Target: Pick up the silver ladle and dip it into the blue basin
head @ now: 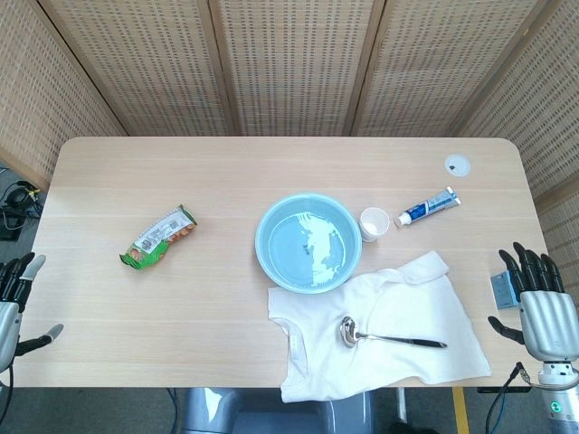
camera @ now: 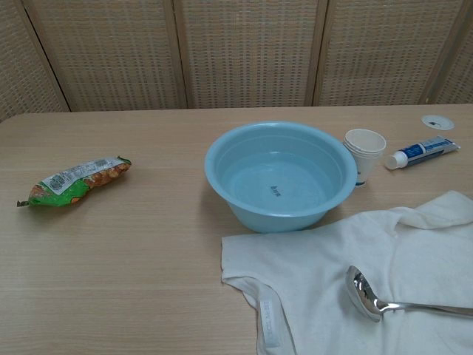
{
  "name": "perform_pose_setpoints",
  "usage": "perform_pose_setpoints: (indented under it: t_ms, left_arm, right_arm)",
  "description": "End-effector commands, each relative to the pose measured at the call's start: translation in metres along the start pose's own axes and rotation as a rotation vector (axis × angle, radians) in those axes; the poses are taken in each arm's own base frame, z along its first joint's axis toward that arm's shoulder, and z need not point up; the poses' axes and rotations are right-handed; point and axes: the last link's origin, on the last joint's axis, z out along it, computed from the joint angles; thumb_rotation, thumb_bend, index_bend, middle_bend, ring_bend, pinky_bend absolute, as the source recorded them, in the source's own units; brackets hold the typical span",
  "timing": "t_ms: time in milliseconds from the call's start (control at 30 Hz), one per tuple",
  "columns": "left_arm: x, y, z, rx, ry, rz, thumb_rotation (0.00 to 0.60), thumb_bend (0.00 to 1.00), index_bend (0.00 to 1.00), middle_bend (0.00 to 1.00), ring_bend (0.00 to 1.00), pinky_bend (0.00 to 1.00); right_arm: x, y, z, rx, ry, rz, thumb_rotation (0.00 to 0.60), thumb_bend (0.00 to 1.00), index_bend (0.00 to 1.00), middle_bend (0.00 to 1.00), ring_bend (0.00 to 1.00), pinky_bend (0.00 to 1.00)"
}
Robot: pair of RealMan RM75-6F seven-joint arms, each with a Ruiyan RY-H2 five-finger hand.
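The silver ladle (head: 384, 336) (camera: 384, 299) lies flat on a white cloth (head: 380, 325) (camera: 355, 281), bowl end to the left and handle pointing right. Just behind the cloth stands the blue basin (head: 308, 242) (camera: 279, 176) with water in it. My right hand (head: 534, 303) hovers at the table's right edge, fingers spread and holding nothing, well right of the ladle's handle. At the left edge, my left hand (head: 14, 303) is partly in frame, fingers apart and empty. Neither hand shows in the chest view.
A green snack packet (head: 159, 238) (camera: 74, 181) lies left of the basin. White paper cups (head: 374, 223) (camera: 364, 151) and a toothpaste tube (head: 428, 207) (camera: 423, 151) sit right of it. A small round disc (head: 458, 165) (camera: 437, 121) rests at the back right.
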Motion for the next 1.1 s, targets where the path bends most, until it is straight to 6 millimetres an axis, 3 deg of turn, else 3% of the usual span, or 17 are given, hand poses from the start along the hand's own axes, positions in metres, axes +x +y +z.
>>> perform_pose_setpoints:
  t_ms: [33,267,333,367,400,433,467,500,567,700,767,1100]
  left_arm:
    - [0.0,0.0,0.0,0.001,-0.001,0.0,0.6,0.0,0.0,0.0,0.0,0.0]
    - [-0.002,0.001,0.001,-0.003,-0.008,0.005,0.6,0.0,0.0,0.0,0.0,0.0]
    - [-0.003,0.002,0.001,-0.006,-0.011,0.008,0.6,0.0,0.0,0.0,0.0,0.0]
    - [-0.004,0.002,0.001,-0.007,-0.013,0.01,0.6,0.0,0.0,0.0,0.0,0.0]
    - [-0.005,0.003,0.001,-0.008,-0.014,0.011,0.6,0.0,0.0,0.0,0.0,0.0]
    - [-0.005,0.003,0.001,-0.009,-0.015,0.012,0.6,0.0,0.0,0.0,0.0,0.0]
    - [-0.005,0.004,0.001,-0.009,-0.017,0.012,0.6,0.0,0.0,0.0,0.0,0.0]
    - [-0.006,0.004,0.001,-0.009,-0.017,0.013,0.6,0.0,0.0,0.0,0.0,0.0]
    - [-0.007,0.006,0.002,-0.009,-0.019,0.017,0.6,0.0,0.0,0.0,0.0,0.0]
    - [-0.007,0.006,0.004,-0.001,-0.018,0.019,0.6,0.0,0.0,0.0,0.0,0.0]
    - [-0.007,0.004,0.004,0.006,-0.016,0.017,0.6,0.0,0.0,0.0,0.0,0.0]
    - [-0.006,-0.002,0.007,0.024,-0.021,0.014,0.6,0.0,0.0,0.0,0.0,0.0]
  right_arm:
    - [-0.001,0.0,0.0,0.0,-0.004,0.0,0.6,0.0,0.0,0.0,0.0,0.0]
    - [-0.008,-0.002,0.0,-0.009,-0.055,-0.006,0.6,0.0,0.0,0.02,0.01,0.0]
    - [-0.012,-0.002,-0.002,-0.02,-0.101,-0.019,0.6,0.0,0.0,0.19,0.19,0.0]
    - [-0.015,-0.003,-0.002,-0.023,-0.126,-0.024,0.6,0.0,0.0,0.39,0.39,0.07]
    - [-0.017,-0.005,-0.002,-0.024,-0.15,-0.024,0.6,0.0,0.01,0.58,0.61,0.26]
    - [-0.019,-0.006,-0.002,-0.025,-0.168,-0.024,0.6,0.0,0.03,0.68,0.71,0.42]
    - [-0.024,-0.009,-0.003,-0.018,-0.205,-0.02,0.6,0.0,0.06,0.77,0.81,0.67]
    - [-0.031,-0.014,-0.004,-0.009,-0.251,-0.007,0.6,0.0,0.1,0.83,0.87,0.85]
    - [-0.057,-0.033,-0.003,0.07,-0.378,-0.058,0.6,0.0,0.18,0.88,0.92,0.96]
    - [-0.087,-0.054,0.0,0.102,-0.49,-0.07,0.6,0.0,0.33,0.94,0.98,1.0]
    - [-0.098,-0.06,0.002,0.095,-0.55,-0.066,0.6,0.02,0.37,0.95,0.99,1.0]
    - [-0.132,-0.073,0.007,-0.008,-0.612,-0.04,0.6,0.28,0.49,0.98,1.0,1.0]
